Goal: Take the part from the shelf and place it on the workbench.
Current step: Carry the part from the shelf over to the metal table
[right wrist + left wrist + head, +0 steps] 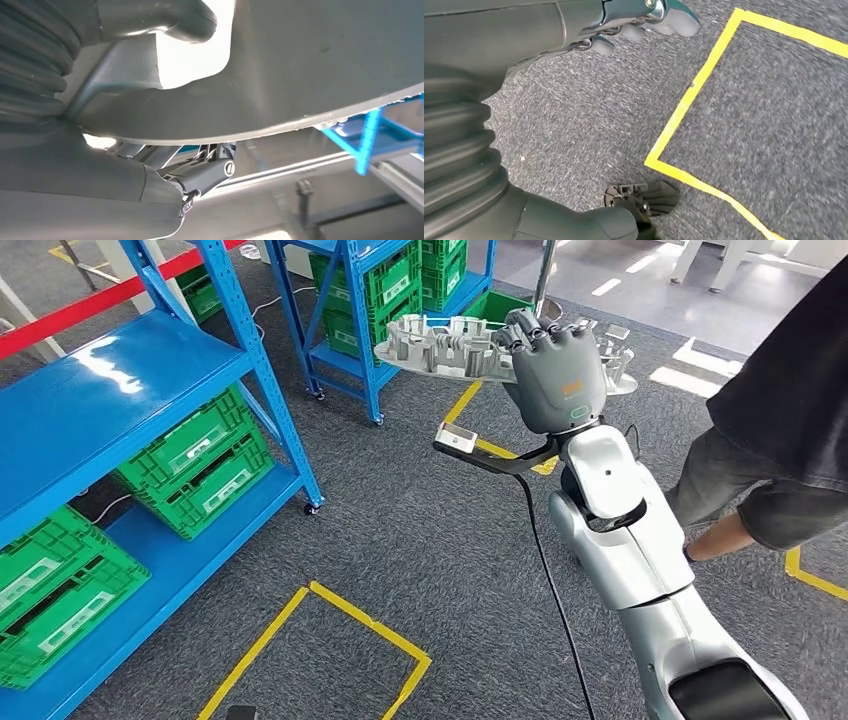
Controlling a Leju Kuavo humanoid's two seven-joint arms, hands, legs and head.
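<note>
In the head view my right hand [557,375] is raised in front of me, and it grips the part [450,345], a wide grey cast-metal piece with ribs and round sockets, held roughly flat above the carpet. The right wrist view looks along the pale underside of the part [310,65], with my right hand [75,165] gripping it from beneath and above. My left hand [574,30] hangs over the grey carpet, fingers apart from the thumb, holding nothing.
A blue shelf [110,380] with green crates [195,465] stands on the left, and a second blue shelf [350,320] behind. A person [790,410] in dark clothes stands close on my right. Yellow tape [330,640] marks squares on the carpet.
</note>
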